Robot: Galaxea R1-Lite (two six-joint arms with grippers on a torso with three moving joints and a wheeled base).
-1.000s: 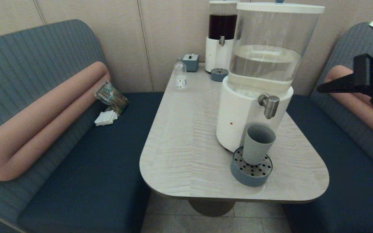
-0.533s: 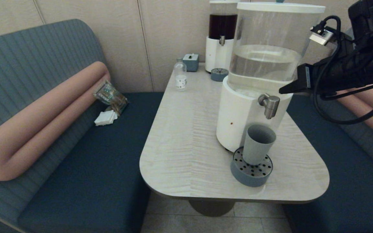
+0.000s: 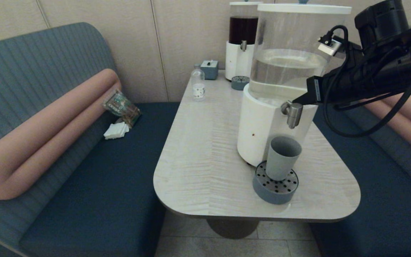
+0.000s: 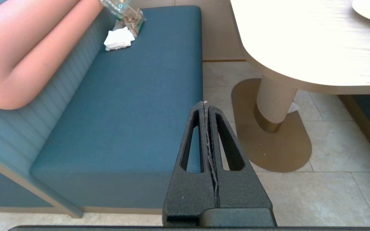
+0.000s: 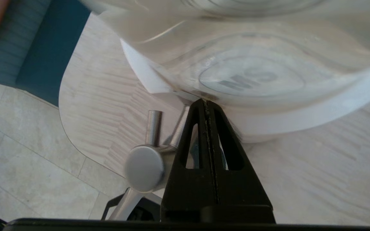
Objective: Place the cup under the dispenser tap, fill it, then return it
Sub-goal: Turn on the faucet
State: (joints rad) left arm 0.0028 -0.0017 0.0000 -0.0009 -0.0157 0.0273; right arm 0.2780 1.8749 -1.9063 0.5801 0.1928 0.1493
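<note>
The grey-blue cup (image 3: 282, 157) stands upright on the round perforated drip tray (image 3: 275, 185), directly below the steel dispenser tap (image 3: 292, 113) of the big white-based dispenser (image 3: 262, 128). My right gripper (image 3: 295, 101) is shut with nothing in it, its tip right at the tap's upper right side. From the right wrist, the shut gripper (image 5: 206, 102) lies beside the tap (image 5: 146, 162) with its tip at the white base. My left gripper (image 4: 205, 103) is shut and empty, parked low over the floor beside the bench, out of the head view.
A second dispenser (image 3: 244, 35) with dark red liquid stands at the table's far end with its own small tray (image 3: 240, 82). A small clear bottle (image 3: 198, 85) and a grey box (image 3: 209, 69) stand near it. Blue benches flank the table (image 3: 205, 157); a packet (image 3: 121, 106) lies on the left bench.
My right arm has swung in from the far right and down, bringing its shut gripper to the tap. The cup has stayed on the tray.
</note>
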